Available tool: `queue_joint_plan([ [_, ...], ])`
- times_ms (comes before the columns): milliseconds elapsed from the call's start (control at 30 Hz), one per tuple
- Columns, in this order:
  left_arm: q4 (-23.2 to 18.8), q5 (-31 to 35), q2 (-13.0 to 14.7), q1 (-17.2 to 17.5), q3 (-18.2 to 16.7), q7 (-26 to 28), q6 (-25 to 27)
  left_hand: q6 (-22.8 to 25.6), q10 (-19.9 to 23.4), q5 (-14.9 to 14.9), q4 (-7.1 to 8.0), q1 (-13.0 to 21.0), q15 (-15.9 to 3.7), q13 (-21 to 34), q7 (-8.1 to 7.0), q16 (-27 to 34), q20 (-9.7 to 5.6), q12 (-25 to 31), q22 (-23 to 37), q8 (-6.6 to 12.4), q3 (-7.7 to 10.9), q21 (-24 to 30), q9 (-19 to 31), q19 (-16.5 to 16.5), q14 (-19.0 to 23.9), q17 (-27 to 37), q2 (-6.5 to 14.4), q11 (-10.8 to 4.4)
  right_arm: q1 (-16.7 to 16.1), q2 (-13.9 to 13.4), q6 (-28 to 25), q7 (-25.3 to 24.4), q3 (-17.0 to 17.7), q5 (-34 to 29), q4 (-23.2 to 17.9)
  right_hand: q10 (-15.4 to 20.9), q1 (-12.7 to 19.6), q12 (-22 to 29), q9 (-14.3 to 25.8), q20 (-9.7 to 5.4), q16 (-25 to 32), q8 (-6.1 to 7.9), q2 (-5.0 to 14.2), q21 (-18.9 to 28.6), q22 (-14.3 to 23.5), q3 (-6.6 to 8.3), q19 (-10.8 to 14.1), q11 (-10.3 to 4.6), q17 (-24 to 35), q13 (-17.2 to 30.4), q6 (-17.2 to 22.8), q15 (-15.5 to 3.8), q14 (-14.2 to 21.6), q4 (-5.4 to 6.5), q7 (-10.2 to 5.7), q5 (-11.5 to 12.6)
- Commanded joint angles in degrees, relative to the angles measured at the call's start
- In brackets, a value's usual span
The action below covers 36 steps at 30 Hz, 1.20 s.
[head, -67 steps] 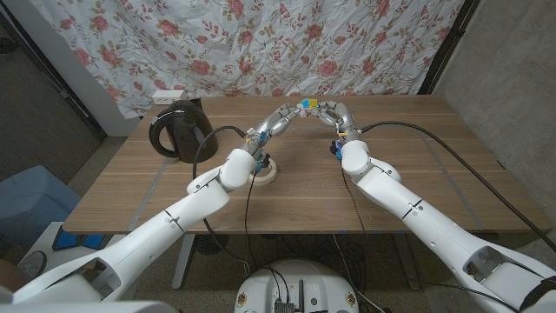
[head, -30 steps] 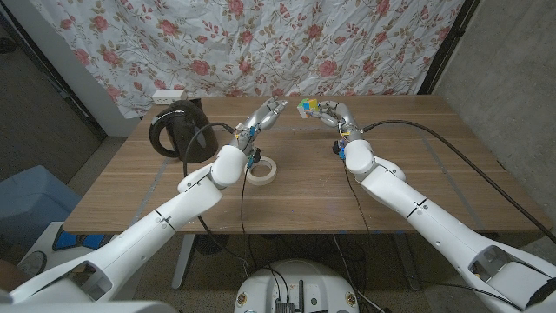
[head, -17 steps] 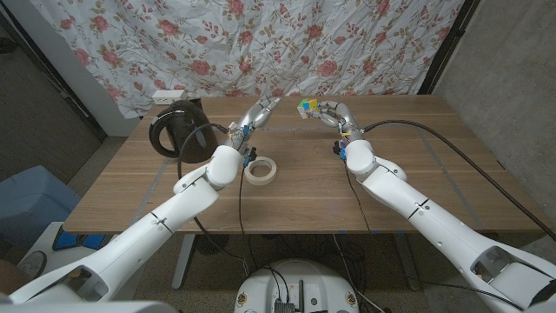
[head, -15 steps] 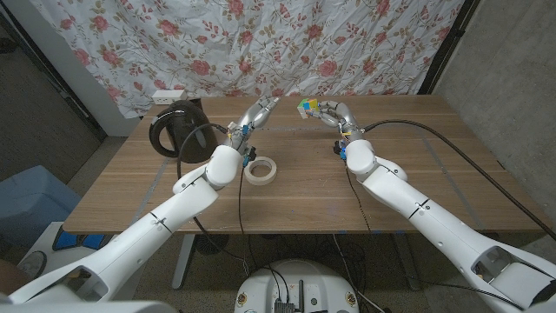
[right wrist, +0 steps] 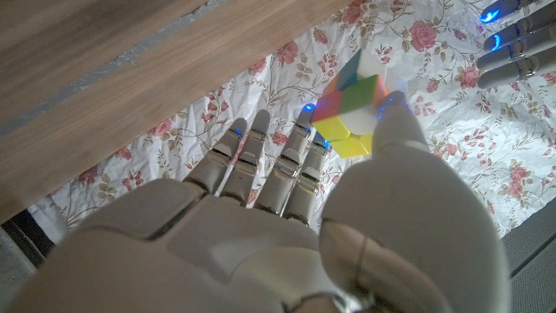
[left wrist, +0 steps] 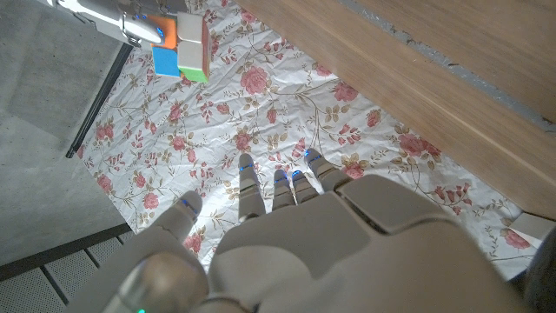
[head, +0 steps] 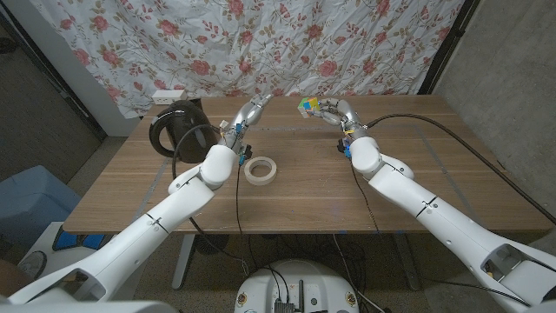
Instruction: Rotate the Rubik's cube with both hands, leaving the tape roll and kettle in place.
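Observation:
The Rubik's cube [head: 307, 105] is held up above the far middle of the table in my right hand [head: 334, 113], pinched between the thumb and the other fingers [right wrist: 261, 148]; the right wrist view shows the cube [right wrist: 352, 117] against the flowered curtain. My left hand [head: 248, 111] hovers to the cube's left, apart from it, with straight spread fingers [left wrist: 282, 187] and nothing in it. In the left wrist view the cube [left wrist: 181, 45] sits in the other hand's fingertips. The tape roll [head: 260, 170] lies flat on the table just right of my left wrist. The black kettle [head: 178, 130] stands at the far left.
The wooden table [head: 417, 174] has bare wood right of the tape roll and toward its front edge. A flowered curtain [head: 261, 43] hangs right behind the far edge. A white power strip [head: 169, 94] lies behind the kettle. Cables trail along both forearms.
My left hand has let go of the cube and drawn away to the left, toward the kettle. My right hand keeps holding the cube in about the same place.

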Motion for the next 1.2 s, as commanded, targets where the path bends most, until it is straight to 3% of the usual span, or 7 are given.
queue_joint_plan([
  [33,1.2,-3.9,-0.3,1.3,-2.1,0.9,-2.6,-0.3,0.6,0.4,0.04,0.5,0.02,0.1,-0.16,0.2,0.06,0.5,0.0,0.0,0.37,0.3,0.0,0.7,0.1,0.0,5.4,0.01,0.8,-3.4,-0.7,2.8,-0.4,-3.5,-1.5,-0.3,0.5,0.4,0.3,0.04,-0.1,-0.2,-0.15,-0.1,0.2,-0.2,-0.3,-0.19,0.1,0.2,0.1,-7.59,-0.2,0.07,-0.27,0.2],
  [600,1.4,-9.7,0.1,3.5,-4.5,0.2,-4.1,-1.6,0.8,0.3,-0.1,0.6,0.14,0.1,-0.74,0.1,0.2,0.4,0.0,-0.23,0.46,0.3,0.0,0.9,0.6,0.0,5.2,-0.12,3.2,-10.3,-2.2,11.6,-1.2,-8.8,-4.5,-0.8,0.2,0.2,0.3,0.27,-0.5,-0.83,0.06,-0.1,0.2,-0.36,-0.7,-0.18,-0.1,0.0,-0.5,-7.14,-1.2,0.4,-0.28,0.3],
  [733,2.1,-10.9,0.1,3.8,-5.0,0.1,-5.3,-2.3,1.3,0.3,-0.14,0.6,-0.35,0.1,-1.49,0.2,0.23,0.5,0.0,-0.28,0.51,0.3,-0.1,1.3,1.1,-0.1,5.1,-0.57,3.7,-11.8,-1.7,13.9,-1.4,-10.0,-4.9,-0.9,0.3,0.1,0.4,0.33,-0.6,-0.94,0.06,-0.1,0.2,-0.34,-0.8,-0.19,-0.1,0.0,-0.6,-7.18,-1.3,0.34,-0.28,0.3],
  [1200,5.7,-15.6,-1.1,5.2,-6.8,-0.3,-10.7,-4.2,2.6,0.3,-0.3,0.6,-0.73,0.1,-1.26,0.3,-0.41,0.6,0.0,-0.33,0.63,0.6,-0.1,2.8,2.4,-0.1,4.9,-1.14,5.6,-15.6,-2.1,21.4,-2.2,-15.3,-6.5,-1.2,0.2,0.1,0.4,0.34,-0.6,-1.1,0.26,-0.1,0.2,-0.36,-1.0,-0.19,-0.2,0.0,-0.5,-7.29,-1.4,0.46,-0.27,0.3],
])
